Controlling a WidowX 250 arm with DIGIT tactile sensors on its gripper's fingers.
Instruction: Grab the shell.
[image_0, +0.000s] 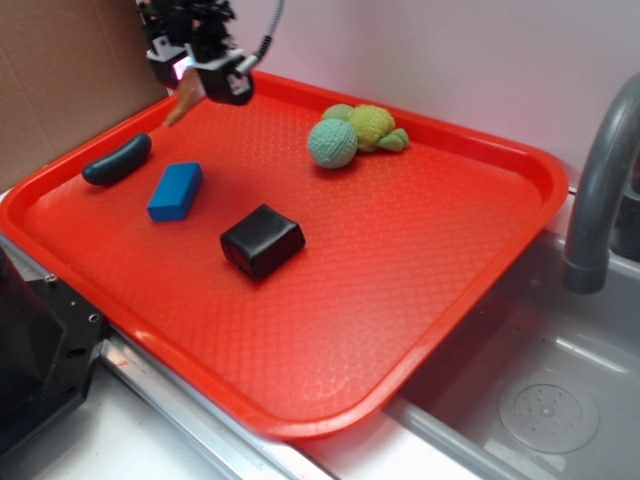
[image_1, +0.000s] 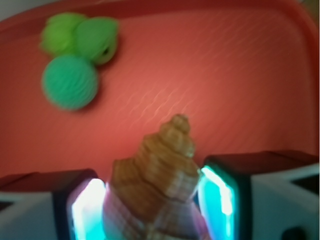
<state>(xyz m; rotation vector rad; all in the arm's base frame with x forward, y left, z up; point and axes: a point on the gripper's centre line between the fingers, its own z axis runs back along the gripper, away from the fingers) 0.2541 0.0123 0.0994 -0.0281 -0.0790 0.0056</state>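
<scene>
The gripper (image_0: 190, 85) hangs over the far left corner of the red tray (image_0: 480, 290), its jaws closed on the shell (image_1: 157, 180), which sits squarely between the two lit pads (image_1: 216, 192) in the wrist view. The shell's long axis runs straight out from the jaws, the bulbous end seated between them and the ridged spiral tapering to a point that aims away, down toward the tray floor. From the exterior view the tan tip (image_0: 183, 103) shows just under the gripper, apparently clear of the surface, though blur makes the gap hard to judge. The tray's raised rim and the cardboard wall (image_0: 60, 70) lie close behind and to the side, so open room lies upward and toward the tray's middle. A dark green pickle-shaped toy (image_0: 117, 160), a blue block (image_0: 176, 191) and a black block (image_0: 262, 240) lie nearby on the tray; green knitted balls (image_0: 352, 135) rest well apart near the far rim. A grey faucet (image_0: 600, 190) stands over the sink (image_0: 540, 400) beside the tray.
</scene>
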